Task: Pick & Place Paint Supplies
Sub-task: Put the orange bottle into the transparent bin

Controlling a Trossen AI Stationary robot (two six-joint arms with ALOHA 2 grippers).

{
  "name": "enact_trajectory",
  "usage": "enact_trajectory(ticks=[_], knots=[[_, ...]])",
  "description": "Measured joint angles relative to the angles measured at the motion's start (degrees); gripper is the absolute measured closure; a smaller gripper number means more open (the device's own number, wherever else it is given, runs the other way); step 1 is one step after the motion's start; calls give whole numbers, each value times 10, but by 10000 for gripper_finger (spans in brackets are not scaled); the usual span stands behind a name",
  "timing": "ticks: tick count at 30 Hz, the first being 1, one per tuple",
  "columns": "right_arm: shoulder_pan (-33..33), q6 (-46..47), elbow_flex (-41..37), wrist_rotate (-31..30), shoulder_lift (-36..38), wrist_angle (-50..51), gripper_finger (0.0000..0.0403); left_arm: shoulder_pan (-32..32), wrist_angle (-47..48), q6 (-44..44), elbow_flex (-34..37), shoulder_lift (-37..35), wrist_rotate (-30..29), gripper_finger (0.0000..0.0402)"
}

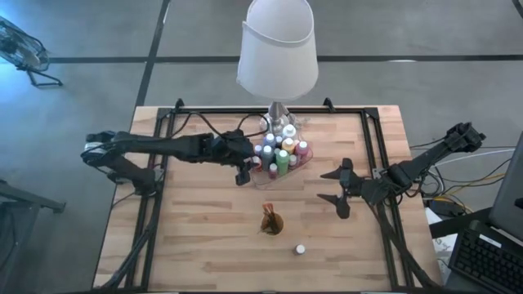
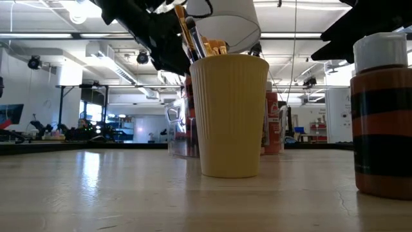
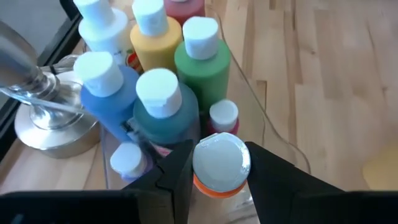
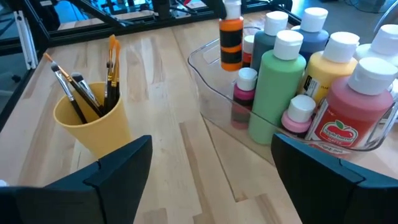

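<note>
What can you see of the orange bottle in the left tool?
The orange bottle is small, with a white round cap and dark bands around its orange body, plastic by the look. It is held upright, clamped between the fingers of the left tool, at the open-table end of the clear tray, beside the other paint bottles. Its base rests on nothing.
</note>
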State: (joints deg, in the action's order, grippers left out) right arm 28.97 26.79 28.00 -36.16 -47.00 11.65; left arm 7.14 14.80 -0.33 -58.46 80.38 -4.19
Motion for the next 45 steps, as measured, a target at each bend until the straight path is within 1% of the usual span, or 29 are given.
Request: enact_trajectory(ticks=[9,15,29,39,45], knots=[[0,0,-1,0,0,0,68,0,-20,-3,0,44,-3,266],[0,0,-2,0,0,0,65,2,-30,-4,0,70,-19,266],[0,0,-3,1,0,0,112,15,-31,-12,7,98,-33,266],[0,0,-4,1,0,0,140,15,-37,-27,7,100,-32,266],[0,0,-4,1,0,0,154,15,-37,-33,8,112,-23,269]])
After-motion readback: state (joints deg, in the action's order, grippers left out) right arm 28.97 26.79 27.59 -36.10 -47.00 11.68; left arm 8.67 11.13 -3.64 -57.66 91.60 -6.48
